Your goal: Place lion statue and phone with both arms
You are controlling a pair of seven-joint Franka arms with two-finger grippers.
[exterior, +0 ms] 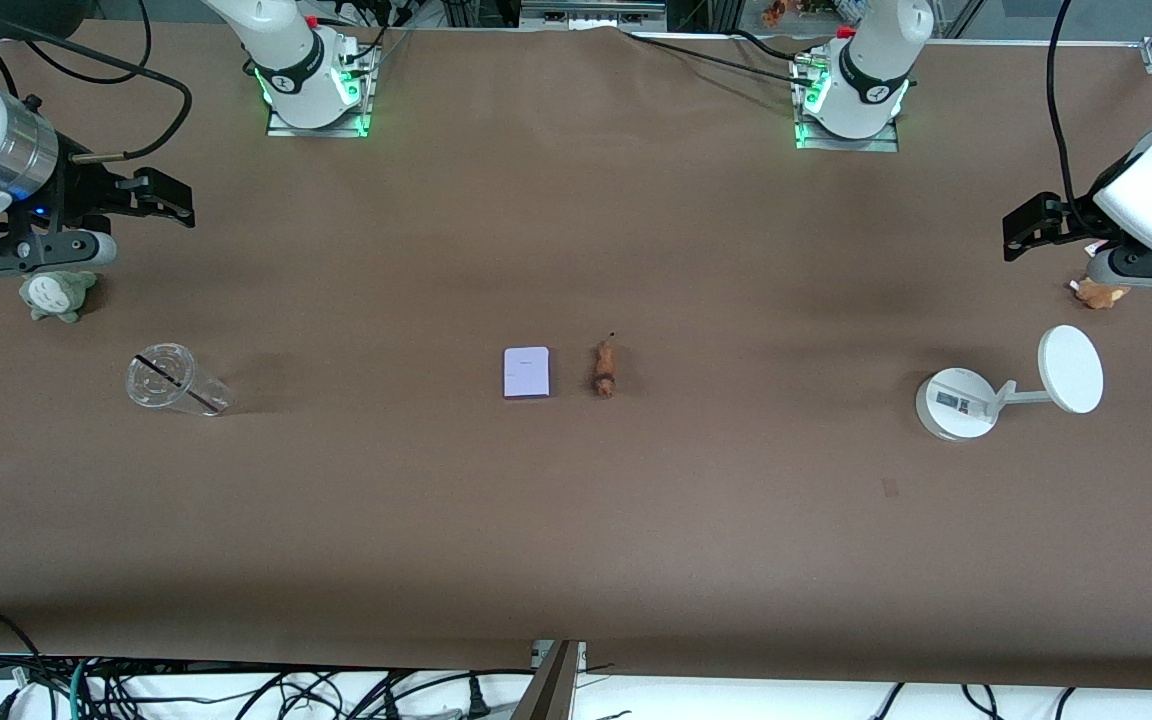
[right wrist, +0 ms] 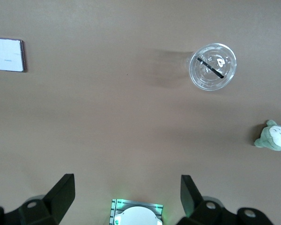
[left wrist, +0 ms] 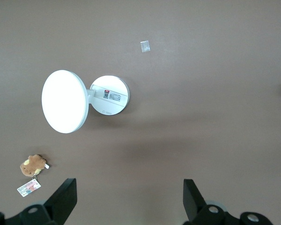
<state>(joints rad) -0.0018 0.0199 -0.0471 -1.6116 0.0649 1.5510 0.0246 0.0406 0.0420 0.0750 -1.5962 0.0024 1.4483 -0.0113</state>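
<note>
The phone (exterior: pixel 526 372), a flat pale lavender rectangle with dark purple edges, lies at the table's middle; it also shows in the right wrist view (right wrist: pixel 8 55). The lion statue (exterior: pixel 603 369), a tiny reddish-brown figurine with a thin tail, lies right beside it toward the left arm's end. My left gripper (exterior: pixel 1026 225) is open and empty, up in the air at the left arm's end of the table, its dark fingers (left wrist: pixel 65 199) spread wide. My right gripper (exterior: pixel 164 198) is open and empty, up in the air at the right arm's end, fingers (right wrist: pixel 61 194) spread wide.
A white round-based stand with a disc (exterior: pixel 1006 388) and a small brown plush with a tag (exterior: pixel 1099 293) sit at the left arm's end. A clear plastic cup with a black straw (exterior: pixel 174 380) and a grey-green plush (exterior: pixel 56 295) sit at the right arm's end.
</note>
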